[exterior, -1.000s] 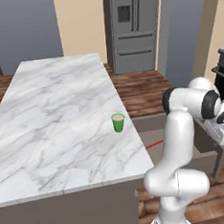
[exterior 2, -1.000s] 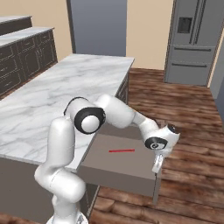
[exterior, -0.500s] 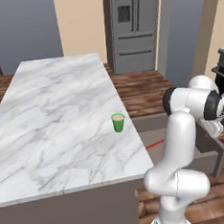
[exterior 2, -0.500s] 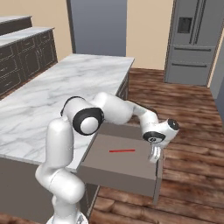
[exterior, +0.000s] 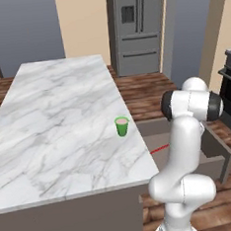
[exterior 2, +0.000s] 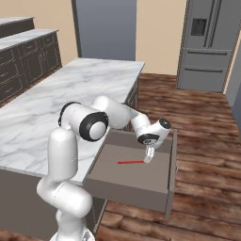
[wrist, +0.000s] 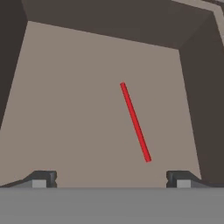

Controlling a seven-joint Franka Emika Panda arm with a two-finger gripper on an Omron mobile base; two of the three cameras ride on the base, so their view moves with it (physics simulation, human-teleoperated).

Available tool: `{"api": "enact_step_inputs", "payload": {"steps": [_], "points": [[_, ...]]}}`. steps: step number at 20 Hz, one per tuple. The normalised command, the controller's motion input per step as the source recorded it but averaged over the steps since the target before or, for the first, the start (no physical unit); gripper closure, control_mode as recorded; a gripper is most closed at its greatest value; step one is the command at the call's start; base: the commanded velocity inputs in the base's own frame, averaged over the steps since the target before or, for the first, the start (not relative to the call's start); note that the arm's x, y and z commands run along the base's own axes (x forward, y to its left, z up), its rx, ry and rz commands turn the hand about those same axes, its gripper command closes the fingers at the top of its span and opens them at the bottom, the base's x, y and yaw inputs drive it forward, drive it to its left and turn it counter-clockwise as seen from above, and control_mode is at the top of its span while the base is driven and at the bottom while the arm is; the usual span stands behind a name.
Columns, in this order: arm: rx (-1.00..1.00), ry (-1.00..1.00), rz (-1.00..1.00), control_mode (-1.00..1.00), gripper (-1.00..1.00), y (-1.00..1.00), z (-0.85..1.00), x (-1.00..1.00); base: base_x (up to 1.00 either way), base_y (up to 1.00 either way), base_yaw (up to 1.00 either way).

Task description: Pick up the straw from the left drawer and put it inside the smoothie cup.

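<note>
On the marble island, smoothie cup beside wood floor

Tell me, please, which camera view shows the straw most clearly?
The hand view: the whole straw lies unobstructed on the drawer floor. The right base view shows it small, beside the open gripper. The left base view shows a short piece beside the arm.

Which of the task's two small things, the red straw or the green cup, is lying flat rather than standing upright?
The straw: it lies flat on the floor of the open left drawer, while the smoothie cup stands upright on the marble island top.
</note>
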Motion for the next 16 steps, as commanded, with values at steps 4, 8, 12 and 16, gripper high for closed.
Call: {"api": "enact_step_inputs", "payload": {"steps": [4,8,12,16], "points": [[-0.03,0.07,0.06,-1.0,-1.0,0.02,-0.25,0.02,0.0,0.0,0.0],[-0.06,0.11,0.03,-1.0,-1.0,0.22,-0.46,0.15,0.0,0.0,0.0],[-0.05,0.09,0.0,-1.0,-1.0,0.4,-0.33,0.22,0.0,0.0,0.0],[-0.01,0.07,0.0,-1.0,-1.0,0.34,-0.05,0.26,0.0,0.0,0.0]]}}
